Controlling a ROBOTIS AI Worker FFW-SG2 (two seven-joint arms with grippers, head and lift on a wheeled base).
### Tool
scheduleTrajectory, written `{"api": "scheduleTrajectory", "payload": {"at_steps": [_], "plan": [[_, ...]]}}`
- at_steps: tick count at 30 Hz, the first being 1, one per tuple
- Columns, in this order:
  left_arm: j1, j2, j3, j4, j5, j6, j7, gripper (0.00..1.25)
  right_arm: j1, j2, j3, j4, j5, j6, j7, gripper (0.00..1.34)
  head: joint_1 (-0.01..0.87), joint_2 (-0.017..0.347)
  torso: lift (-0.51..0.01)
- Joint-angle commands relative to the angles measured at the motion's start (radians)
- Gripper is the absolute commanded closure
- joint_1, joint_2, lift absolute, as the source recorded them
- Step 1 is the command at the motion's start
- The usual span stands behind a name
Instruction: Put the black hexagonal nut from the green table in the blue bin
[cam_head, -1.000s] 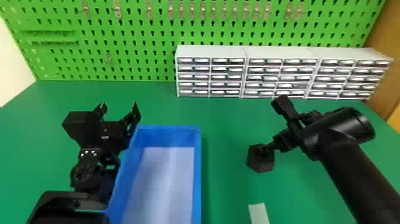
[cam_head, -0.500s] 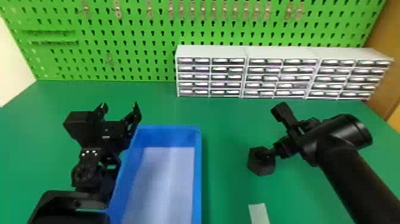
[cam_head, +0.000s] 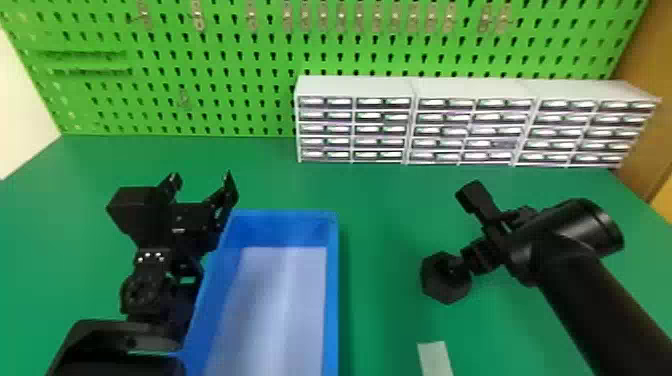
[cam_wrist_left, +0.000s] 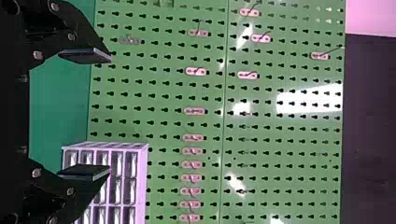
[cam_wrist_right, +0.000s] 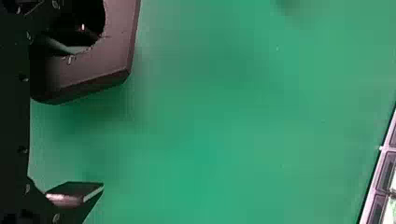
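Three pale drawer cabinets (cam_head: 470, 125) before a green pegboard (cam_head: 240, 65).
Metal hooks (cam_head: 323, 16) dot the board, mostly higher than the cabinets; a brown panel (cam_head: 652, 65) stands just beyond the cabinets' right end, a cream wall (cam_head: 17, 115) well to their left, and a pale strip (cam_head: 435, 359) lies well in front of them.

Right claw (cam_head: 462, 231) spread, black hexagonal nut (cam_head: 445, 290) at one finger. Drawer units (cam_head: 472, 90) beyond it. Blue bin (cam_head: 332, 300) between it and left claw (cam_head: 202, 179), also spread. Pegboard (cam_head: 240, 112) behind both.
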Motion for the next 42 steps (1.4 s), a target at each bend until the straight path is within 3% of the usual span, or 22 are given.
{"api": "scheduleTrajectory", "payload": {"at_steps": [1, 4, 12, 20, 29, 42], "plan": [[-0.001, 0.0, 0.002, 0.0, 0.0, -0.001, 0.0, 0.42, 0.003, 0.001, 0.0, 0.01, -0.006, 0.006, -0.002, 0.46, 0.657, 0.057, -0.095], [-0.001, 0.0, 0.001, 0.0, 0.0, -0.001, 0.0, 0.42, 0.003, 0.001, 0.0, 0.012, -0.008, 0.012, -0.003, 0.8, 0.657, 0.057, -0.095], [0.001, 0.0, 0.001, 0.001, 0.0, -0.001, 0.0, 0.42, 0.007, 0.001, 0.003, 0.012, -0.014, 0.018, -0.014, 0.92, 0.657, 0.057, -0.095], [0.001, 0.001, 0.002, 0.001, 0.0, -0.001, 0.0, 0.42, 0.013, 0.001, -0.007, 0.012, -0.019, 0.017, -0.016, 0.92, 0.657, 0.057, -0.095], [0.007, 0.0, 0.004, 0.001, 0.003, -0.001, 0.0, 0.41, 0.025, 0.004, -0.081, -0.008, -0.046, 0.015, -0.016, 0.92, 0.657, 0.057, -0.095], [0.011, 0.001, 0.004, 0.001, 0.005, -0.001, 0.0, 0.42, 0.057, 0.012, -0.165, -0.117, -0.075, 0.017, -0.014, 0.92, 0.657, 0.057, -0.095]]}}
